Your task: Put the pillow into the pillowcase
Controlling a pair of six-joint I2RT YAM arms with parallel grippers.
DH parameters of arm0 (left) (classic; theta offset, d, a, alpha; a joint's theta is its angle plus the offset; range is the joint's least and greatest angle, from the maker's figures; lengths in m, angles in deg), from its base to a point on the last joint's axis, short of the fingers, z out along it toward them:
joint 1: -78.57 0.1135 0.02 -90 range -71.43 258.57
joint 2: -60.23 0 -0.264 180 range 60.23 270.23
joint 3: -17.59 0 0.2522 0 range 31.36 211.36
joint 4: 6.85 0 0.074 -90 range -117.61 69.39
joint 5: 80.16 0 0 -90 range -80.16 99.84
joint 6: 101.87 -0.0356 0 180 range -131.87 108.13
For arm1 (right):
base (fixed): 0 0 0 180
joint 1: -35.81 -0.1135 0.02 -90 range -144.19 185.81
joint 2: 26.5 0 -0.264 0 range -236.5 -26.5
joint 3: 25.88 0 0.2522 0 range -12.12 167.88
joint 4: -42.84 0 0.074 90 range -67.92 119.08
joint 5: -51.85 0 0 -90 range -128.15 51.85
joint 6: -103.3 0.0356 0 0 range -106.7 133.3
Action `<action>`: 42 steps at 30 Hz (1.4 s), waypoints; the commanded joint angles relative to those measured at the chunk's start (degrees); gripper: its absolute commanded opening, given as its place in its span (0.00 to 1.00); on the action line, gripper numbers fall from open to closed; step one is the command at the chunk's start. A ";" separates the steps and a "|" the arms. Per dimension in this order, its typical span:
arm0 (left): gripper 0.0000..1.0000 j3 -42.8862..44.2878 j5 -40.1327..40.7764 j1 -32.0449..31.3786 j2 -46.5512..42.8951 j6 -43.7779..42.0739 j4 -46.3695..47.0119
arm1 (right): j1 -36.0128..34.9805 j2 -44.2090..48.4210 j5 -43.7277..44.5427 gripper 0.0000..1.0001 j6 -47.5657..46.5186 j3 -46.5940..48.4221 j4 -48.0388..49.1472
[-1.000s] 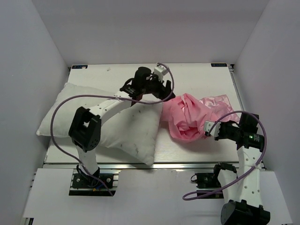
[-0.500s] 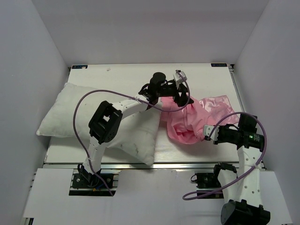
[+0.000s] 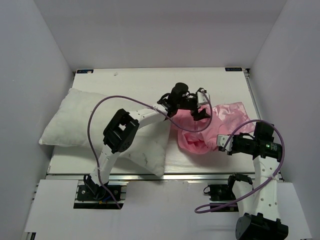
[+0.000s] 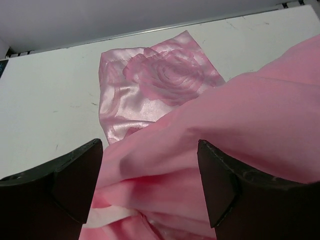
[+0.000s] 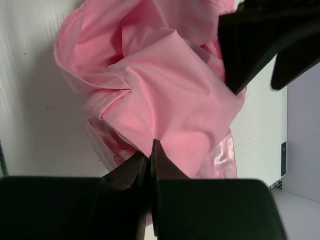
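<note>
Your left fingers (image 4: pixel 75 175) hang wide open over the crumpled pillowcase (image 3: pixel 200 131) at the right of the table (image 3: pixel 130 82) (rose pattern showing beyond). Your right fingers (image 5: pixel 131 174) pinch its near fold, and the pillow (image 3: pixel 75 120) lies at the left.

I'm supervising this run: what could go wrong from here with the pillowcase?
The right gripper pinches only a thin fold of the pillowcase; the shiny fabric could slip free. The left gripper, jaws open over the crumpled heap, might grab several layers together and pinch the opening shut.
</note>
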 commanded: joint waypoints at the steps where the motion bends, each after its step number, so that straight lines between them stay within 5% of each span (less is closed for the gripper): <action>1: 0.85 2.33 1.62 -1.48 1.40 -6.10 -1.11 | 0.09 0.45 -4.81 0.04 -1.91 2.28 -2.29; 5: 0.74 2.77 1.62 -2.36 2.46 -6.37 -1.98 | 0.09 0.54 -5.52 0.05 0.10 2.98 -0.89; 8: 0.54 0.76 2.14 -2.54 1.24 -6.37 -2.51 | 0.09 0.89 -4.47 0.04 3.69 2.81 1.48; 12: 0.48 0.30 2.41 -2.54 1.58 -6.37 -2.07 | 0.09 1.15 -4.81 0.04 6.17 2.81 4.13; 15: 0.27 3.11 2.32 -2.98 3.42 -5.84 -1.72 | 0.09 1.68 -5.60 0.04 7.05 3.16 3.43; 16: 0.02 3.47 2.50 -3.33 3.69 -5.75 -1.81 | 0.09 1.68 -5.51 0.04 7.49 3.16 3.69; 21: 0.00 0.93 5.65 -3.51 2.38 -2.33 0.39 | 0.17 2.03 -2.17 0.03 16.37 2.98 10.11; 25: 0.00 -4.85 7.69 -2.02 -3.49 0.13 1.97 | 0.09 1.77 2.74 0.00 33.88 2.02 24.82; 33: 0.00 -20.50 -0.22 -1.48 -15.10 8.98 8.87 | -0.70 -2.53 2.49 0.05 51.25 2.72 46.54; 36: 0.00 -25.88 -0.14 -3.41 -17.31 13.39 15.48 | -3.33 -7.79 2.48 0.07 57.40 5.87 50.80; 42: 0.00 -21.67 -1.10 -8.51 -15.29 15.08 15.68 | -9.74 -22.39 4.68 0.06 69.62 17.55 56.33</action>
